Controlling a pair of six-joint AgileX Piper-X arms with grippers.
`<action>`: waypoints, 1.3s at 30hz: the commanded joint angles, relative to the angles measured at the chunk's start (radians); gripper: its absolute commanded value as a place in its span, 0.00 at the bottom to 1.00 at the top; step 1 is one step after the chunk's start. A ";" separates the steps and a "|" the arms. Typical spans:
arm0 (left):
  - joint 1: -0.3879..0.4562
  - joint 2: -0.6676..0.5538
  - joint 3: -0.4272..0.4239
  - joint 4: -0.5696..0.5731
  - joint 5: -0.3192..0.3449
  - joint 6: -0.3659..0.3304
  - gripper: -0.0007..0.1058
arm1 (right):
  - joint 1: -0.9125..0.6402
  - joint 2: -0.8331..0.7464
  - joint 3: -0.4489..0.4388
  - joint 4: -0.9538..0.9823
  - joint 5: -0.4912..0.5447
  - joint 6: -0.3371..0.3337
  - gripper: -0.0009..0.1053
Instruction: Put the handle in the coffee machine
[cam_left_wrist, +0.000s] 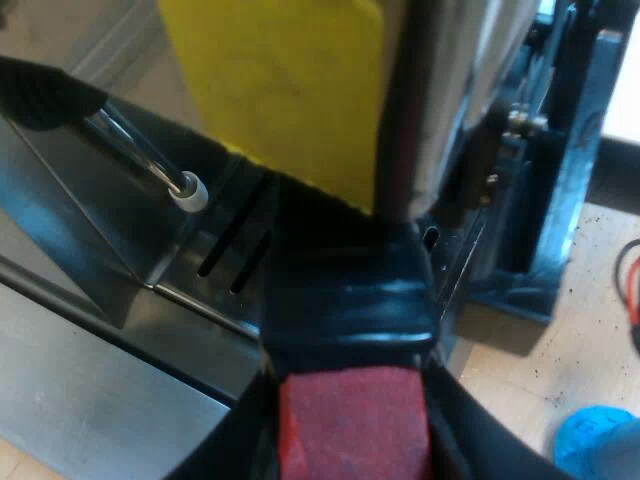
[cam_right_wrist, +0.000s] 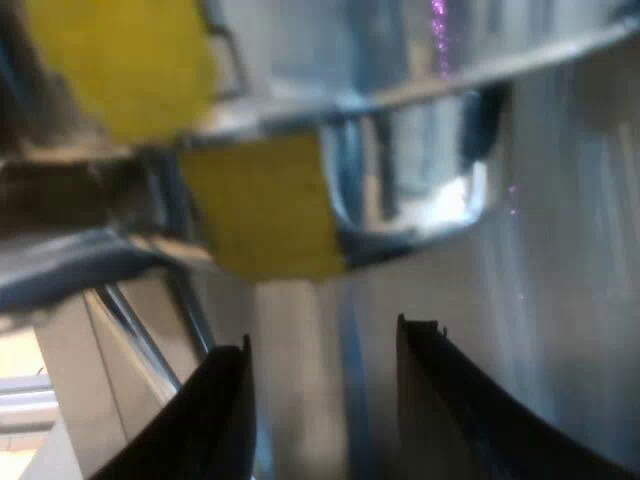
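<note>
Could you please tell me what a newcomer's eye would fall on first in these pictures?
Most striking is the handle's red end, clamped in the left gripper at the slotted metal tray of the espresso machine. Close by, a bright yellow patch sits on the machine. The right gripper hangs open close to shiny metal, near a yellow area.

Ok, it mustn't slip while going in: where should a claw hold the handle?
Probably on the handle just ahead of its red end, coming from that end along its length, a finger on each side. It is a straight bar pointing at the machine, so the push stays in line. The left claw holds it so.
</note>
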 joint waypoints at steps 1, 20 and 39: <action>0.000 -0.025 -0.041 -0.064 0.154 0.002 0.01 | -0.005 -0.003 -0.049 -0.014 -0.020 -0.062 0.36; 0.000 -0.025 -0.041 -0.064 0.105 0.002 0.01 | -0.013 -0.003 -0.065 -0.094 0.035 -0.146 0.36; 0.000 -0.025 0.025 -0.015 -0.102 0.088 0.66 | -0.013 -0.003 -0.065 -0.154 0.035 -0.146 0.36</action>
